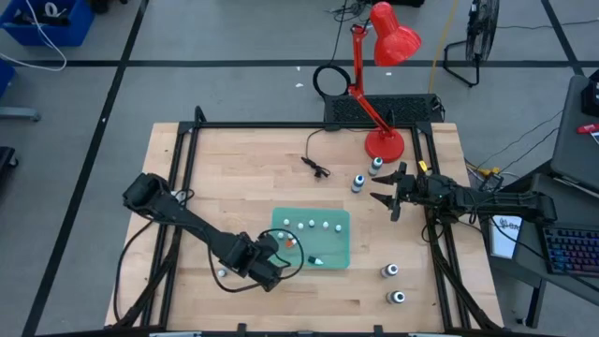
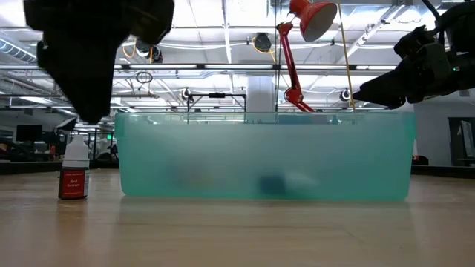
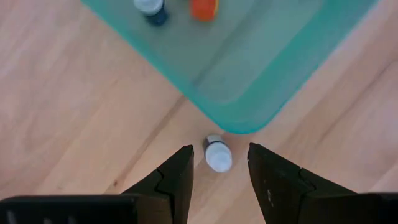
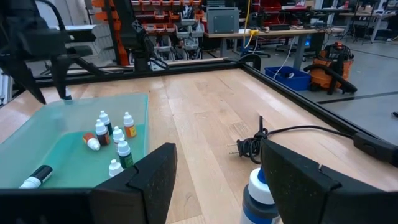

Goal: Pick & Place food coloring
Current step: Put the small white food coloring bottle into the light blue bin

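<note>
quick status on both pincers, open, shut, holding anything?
Left pincer: open, hovering above a small bottle beside the tray.
Right pincer: open, empty.

Pale wooden bench (image 1: 234, 159), black frame along the edges. Near the middle: translucent green tray (image 1: 339, 221), standing flat. Just off the tray's corner on the left arm's side: one small white-capped bottle (image 3: 217, 155), upright on the wood. Towards the far edge: red desk lamp (image 1: 383, 142) on its round base, two white-topped bottles (image 1: 366, 175) close beside it, a loose black cable (image 1: 315, 166) nearby. Right near corner: two more white-topped bottles (image 1: 392, 283), well apart from the tray.
</note>
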`<action>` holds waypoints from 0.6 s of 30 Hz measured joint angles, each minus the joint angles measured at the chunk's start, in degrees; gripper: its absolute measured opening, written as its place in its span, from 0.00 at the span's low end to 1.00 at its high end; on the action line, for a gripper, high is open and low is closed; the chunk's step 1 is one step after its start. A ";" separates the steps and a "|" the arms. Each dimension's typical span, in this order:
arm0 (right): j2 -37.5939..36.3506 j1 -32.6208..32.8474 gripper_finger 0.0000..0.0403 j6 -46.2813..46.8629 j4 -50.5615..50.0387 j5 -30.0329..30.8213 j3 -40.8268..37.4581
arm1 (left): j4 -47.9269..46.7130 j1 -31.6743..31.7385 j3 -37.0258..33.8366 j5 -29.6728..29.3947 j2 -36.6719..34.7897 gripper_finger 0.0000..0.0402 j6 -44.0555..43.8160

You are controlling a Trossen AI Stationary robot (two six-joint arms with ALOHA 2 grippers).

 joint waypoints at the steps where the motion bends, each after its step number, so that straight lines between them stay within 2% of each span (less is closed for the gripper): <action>1: 0.00 0.00 0.55 0.02 -0.02 0.00 0.00 | 0.71 0.05 -0.77 0.55 0.00 0.39 -0.53; 6: 0.01 0.00 0.55 -0.01 0.00 0.00 0.01 | 3.64 0.23 -3.61 4.17 0.00 0.39 -2.19; 18: 0.02 0.00 0.55 -0.01 0.00 0.00 0.01 | 8.69 0.93 -7.85 5.69 0.02 0.39 -2.13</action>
